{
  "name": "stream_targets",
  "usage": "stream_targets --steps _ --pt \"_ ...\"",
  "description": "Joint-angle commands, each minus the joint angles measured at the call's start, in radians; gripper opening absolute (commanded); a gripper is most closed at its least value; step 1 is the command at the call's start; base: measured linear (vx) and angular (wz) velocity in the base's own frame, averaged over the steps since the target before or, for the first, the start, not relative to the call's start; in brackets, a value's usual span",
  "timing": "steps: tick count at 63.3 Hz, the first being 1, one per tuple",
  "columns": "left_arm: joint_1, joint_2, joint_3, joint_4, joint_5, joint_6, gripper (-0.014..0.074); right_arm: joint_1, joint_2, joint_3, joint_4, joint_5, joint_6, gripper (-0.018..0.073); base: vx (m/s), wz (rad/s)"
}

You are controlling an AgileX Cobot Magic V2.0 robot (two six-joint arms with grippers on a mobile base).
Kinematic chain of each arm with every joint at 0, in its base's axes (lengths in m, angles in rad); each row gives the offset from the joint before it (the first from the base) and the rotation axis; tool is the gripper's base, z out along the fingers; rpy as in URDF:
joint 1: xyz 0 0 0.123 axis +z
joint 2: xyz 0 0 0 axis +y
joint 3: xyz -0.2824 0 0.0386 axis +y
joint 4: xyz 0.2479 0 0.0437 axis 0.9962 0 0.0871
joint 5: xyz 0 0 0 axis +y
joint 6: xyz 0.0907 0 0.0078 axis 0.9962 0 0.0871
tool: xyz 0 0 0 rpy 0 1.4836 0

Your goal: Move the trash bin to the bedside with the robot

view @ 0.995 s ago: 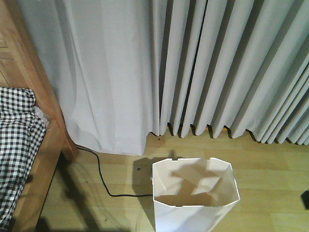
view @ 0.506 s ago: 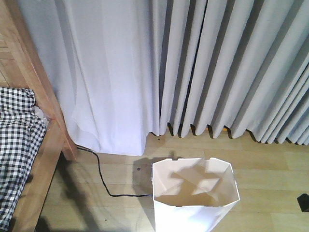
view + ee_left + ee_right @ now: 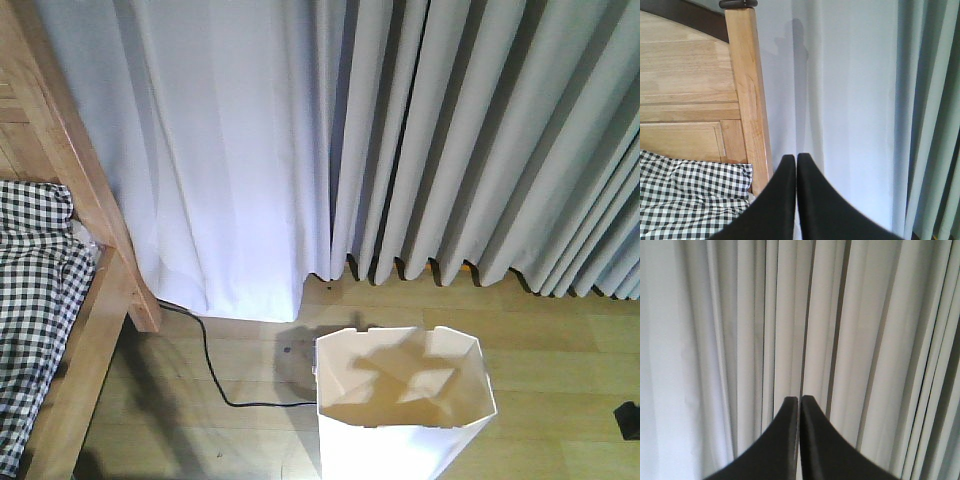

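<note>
On the wooden floor [image 3: 560, 360] we see one trash bin [image 3: 404, 400], upright, with nothing inside, near the curtain [image 3: 400, 140] and apart from the one bed [image 3: 60, 300]. Only our wrist views show two grippers: left gripper [image 3: 796, 159] and right gripper [image 3: 799, 400], both closed on nothing.

The front view looks down from above at the floor [image 3: 560, 350], curtains [image 3: 420, 140] and bed [image 3: 60, 300]. Each wrist view faces level past its own pincer: left toward the bed's headboard and curtains, right close on curtains alone.
</note>
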Motion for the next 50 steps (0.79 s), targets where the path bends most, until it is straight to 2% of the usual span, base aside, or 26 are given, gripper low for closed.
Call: stream_targets --steps 1,50 --pt "-0.003 -0.005 -0.024 -0.002 -0.072 -0.004 -0.0006 -0.004 -0.012 0.022 0.002 -0.074 -0.011 -0.0009 0.0 0.0" --pt "-0.003 -0.005 -0.024 -0.002 -0.072 -0.004 -0.0006 -0.004 -0.012 0.022 0.002 -0.073 -0.011 -0.0009 0.0 0.0"
